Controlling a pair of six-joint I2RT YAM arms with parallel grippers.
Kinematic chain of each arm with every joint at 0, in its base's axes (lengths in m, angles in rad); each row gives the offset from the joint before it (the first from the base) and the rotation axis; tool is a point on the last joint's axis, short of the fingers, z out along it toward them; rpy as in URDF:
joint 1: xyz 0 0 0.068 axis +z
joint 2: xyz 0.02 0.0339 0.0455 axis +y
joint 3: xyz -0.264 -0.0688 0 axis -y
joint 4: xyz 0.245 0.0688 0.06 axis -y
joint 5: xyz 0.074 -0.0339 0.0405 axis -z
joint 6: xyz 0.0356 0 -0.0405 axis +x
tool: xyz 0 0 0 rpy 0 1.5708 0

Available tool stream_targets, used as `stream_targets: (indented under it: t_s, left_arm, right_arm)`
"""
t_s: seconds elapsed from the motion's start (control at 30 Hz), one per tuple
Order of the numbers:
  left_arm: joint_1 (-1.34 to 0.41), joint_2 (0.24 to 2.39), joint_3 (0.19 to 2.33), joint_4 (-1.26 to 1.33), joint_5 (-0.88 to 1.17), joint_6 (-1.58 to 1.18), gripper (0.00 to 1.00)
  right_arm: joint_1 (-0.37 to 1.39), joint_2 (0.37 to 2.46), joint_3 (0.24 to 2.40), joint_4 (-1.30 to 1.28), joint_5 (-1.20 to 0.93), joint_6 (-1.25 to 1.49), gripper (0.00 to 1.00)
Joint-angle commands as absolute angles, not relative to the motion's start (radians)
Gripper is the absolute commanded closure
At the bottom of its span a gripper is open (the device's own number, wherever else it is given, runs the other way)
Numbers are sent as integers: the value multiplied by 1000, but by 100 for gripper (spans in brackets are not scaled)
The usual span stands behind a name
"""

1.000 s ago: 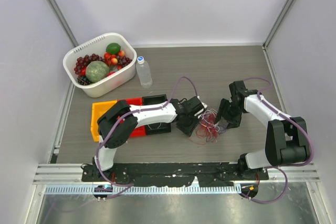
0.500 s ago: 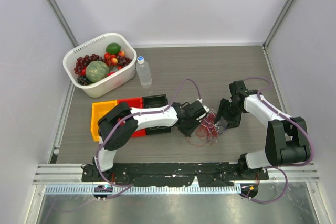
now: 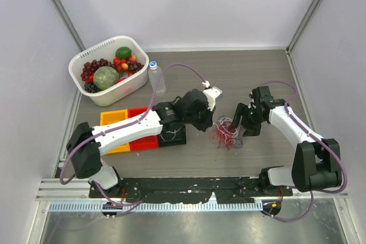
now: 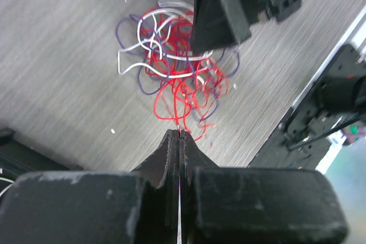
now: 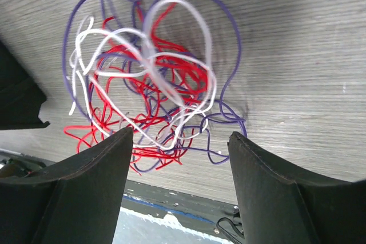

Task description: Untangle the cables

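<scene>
The cables lie in one messy bunch on the desk. The bunch is a little to the right of the middle and closer to the near edge than the far edge. Red, white and purple strings loop over and under each other.

The left gripper is at the left side of the bunch. Its two fingers are pressed tight together. A red string runs right into the tips, so it is pinching that string.

The right gripper is at the right side of the bunch. Its fingers are spread wide apart and hold nothing. The bunch shows between them.

A white basket full of fruit sits near the far left corner, with a bottle just beside it. Orange, red and black trays lie toward the left edge, partly under the left arm.
</scene>
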State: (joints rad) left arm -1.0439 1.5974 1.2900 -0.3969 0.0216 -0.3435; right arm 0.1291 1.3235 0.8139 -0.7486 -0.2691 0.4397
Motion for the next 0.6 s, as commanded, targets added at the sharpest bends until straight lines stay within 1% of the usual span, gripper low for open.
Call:
stream_targets:
  t_s: [0.0,0.2,0.33,0.57]
  left_arm:
    - [-999,1526,1304,-285,64,-400,100]
    - [-968,1482,1342,-268,78,-408,100]
    - [-965,1480,1382,-262,120,-422,100]
    - [-960,1471,1433,-226,184,-462,100]
  right_arm:
    - [133,1258,816,-681,-360,419,27]
    - [152,1241,837,-663,-408,391,27]
    - [218,1232,845,-623,-416,403,25]
    - [296,1302,876,-618,-273,477,25]
